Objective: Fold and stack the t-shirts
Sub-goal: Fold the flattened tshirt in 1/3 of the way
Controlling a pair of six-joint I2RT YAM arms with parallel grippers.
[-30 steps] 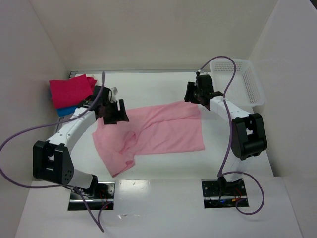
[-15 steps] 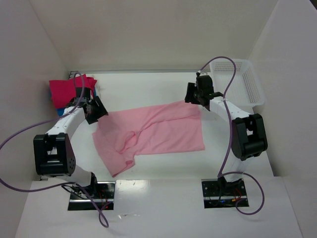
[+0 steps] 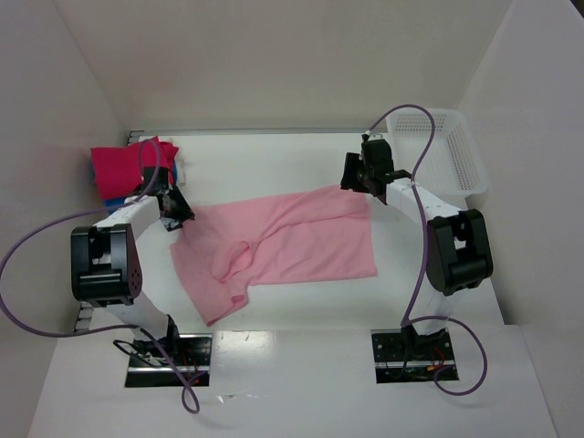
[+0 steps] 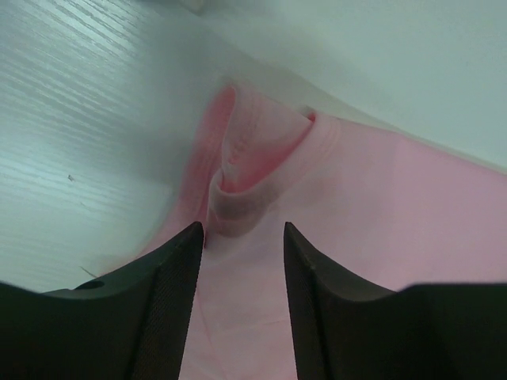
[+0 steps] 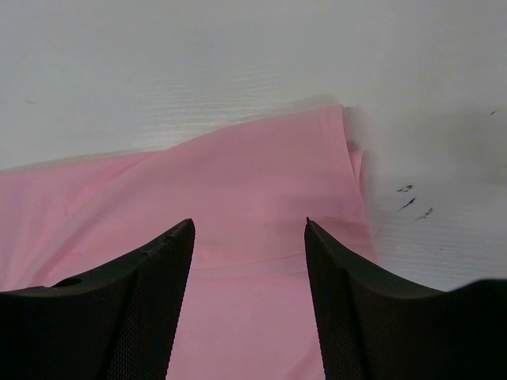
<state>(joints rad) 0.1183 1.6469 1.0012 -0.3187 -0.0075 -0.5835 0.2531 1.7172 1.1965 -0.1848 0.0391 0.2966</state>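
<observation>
A light pink t-shirt [image 3: 292,239] lies spread and rumpled in the middle of the table. My left gripper [image 3: 181,215] is low at its upper left corner. In the left wrist view it [image 4: 242,229] stands open, with pink cloth [image 4: 372,206] under the gap and a raised fold [image 4: 245,170] just ahead. My right gripper [image 3: 358,185] is at the shirt's upper right corner. It [image 5: 249,226] is open above flat pink cloth [image 5: 238,174] near the hem edge. A folded magenta t-shirt [image 3: 126,162] sits on a folded blue one [image 3: 117,203] at the back left.
A white mesh basket [image 3: 456,151] stands at the back right against the wall. White walls close in the table on the left, back and right. The left arm's purple cable [image 3: 36,246] loops out to the left.
My left arm has swung left and down, from over the shirt's left side to its upper left corner, and its jaws have narrowed. The right arm has hardly moved.
</observation>
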